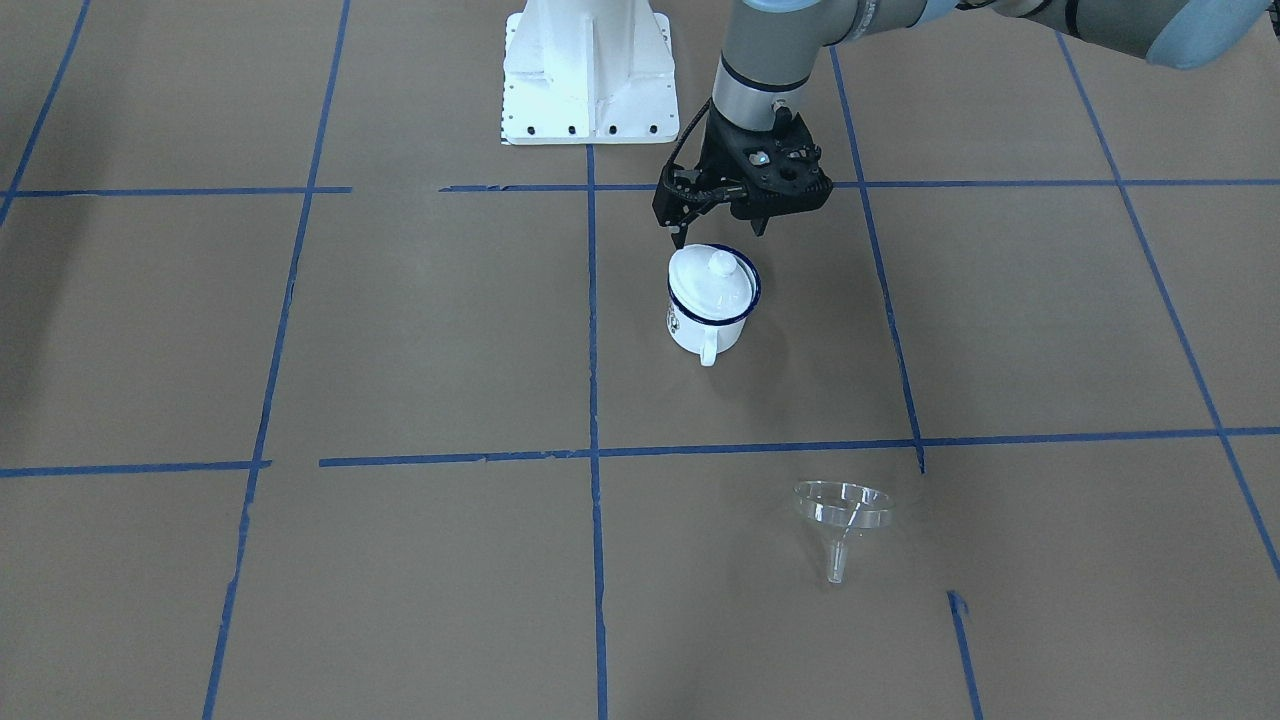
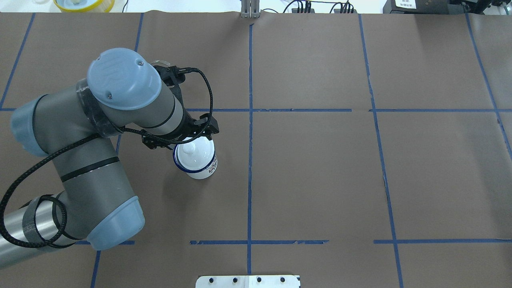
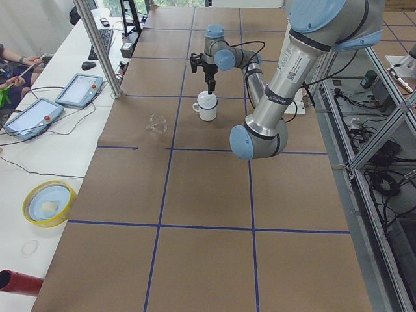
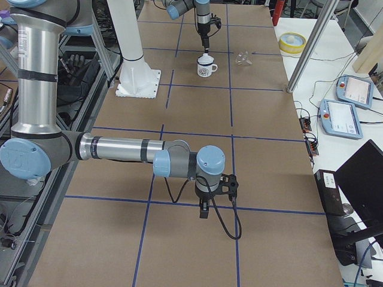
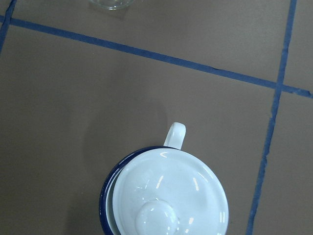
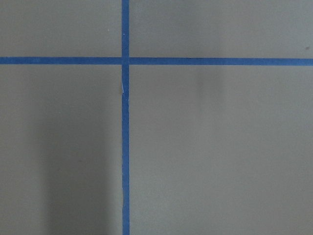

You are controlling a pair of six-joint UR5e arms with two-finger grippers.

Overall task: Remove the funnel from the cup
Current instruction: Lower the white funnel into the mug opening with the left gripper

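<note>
The cup [image 1: 705, 318], a white enamel mug with a dark blue rim, stands upright on the brown table with a round white knobbed lid [image 1: 712, 275] on it. My left gripper [image 1: 718, 236] hangs just above the lid, open and empty. The clear funnel [image 1: 843, 510] lies on its side on the table, well apart from the cup, towards the operators' side. Its rim shows at the top edge of the left wrist view [image 5: 110, 4], beyond the cup's handle [image 5: 174, 134]. My right gripper [image 4: 203, 210] shows only in the exterior right view, low over bare table; it is open.
Blue tape lines [image 1: 592, 330] cross the brown paper. The white stand stands behind the cup. A yellow-rimmed dish [image 3: 47, 201] and tablets [image 3: 79, 90] sit on the side bench. The right wrist view shows only paper and tape.
</note>
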